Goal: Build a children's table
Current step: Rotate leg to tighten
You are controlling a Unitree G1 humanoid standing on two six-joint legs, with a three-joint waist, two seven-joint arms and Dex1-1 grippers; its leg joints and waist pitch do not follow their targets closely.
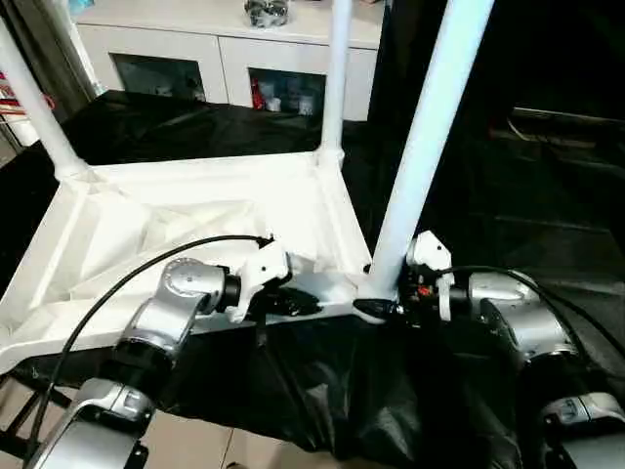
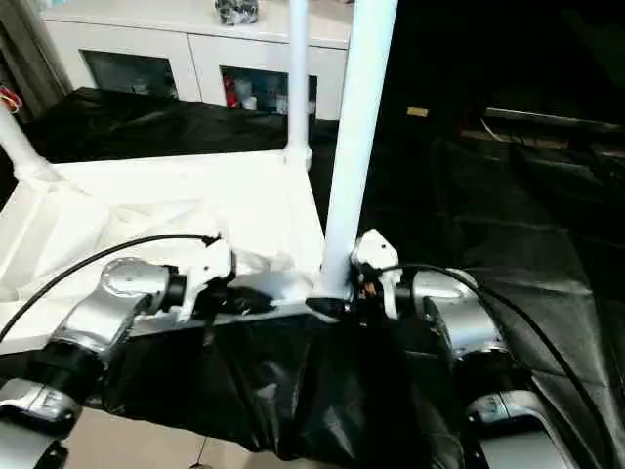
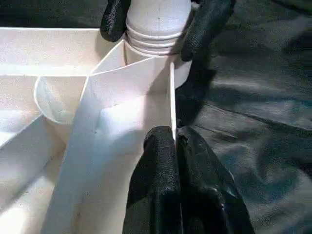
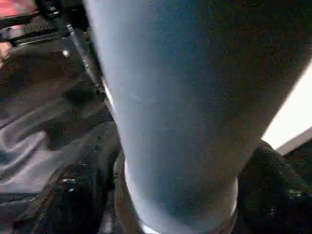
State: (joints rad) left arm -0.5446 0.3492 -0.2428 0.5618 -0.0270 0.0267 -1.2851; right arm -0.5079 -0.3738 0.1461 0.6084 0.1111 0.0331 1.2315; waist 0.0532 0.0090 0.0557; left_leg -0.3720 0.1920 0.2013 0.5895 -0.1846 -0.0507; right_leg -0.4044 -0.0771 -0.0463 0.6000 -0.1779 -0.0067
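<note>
On black sheeting [image 1: 547,225], left jaws [image 3: 174,146] pinch the tabletop [image 1: 195,210] rim; right jaws [image 3: 153,27], ends hidden, seemingly clasp a leg [image 1: 420,156].

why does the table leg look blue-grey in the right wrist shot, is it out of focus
Right wrist view: the leg sits so close it reads soft and shaded, with a bright strip at one edge. Left wrist view: the same leg's base is crisp white. Left eye view: the tabletop glares white against the dark cloth.
</note>
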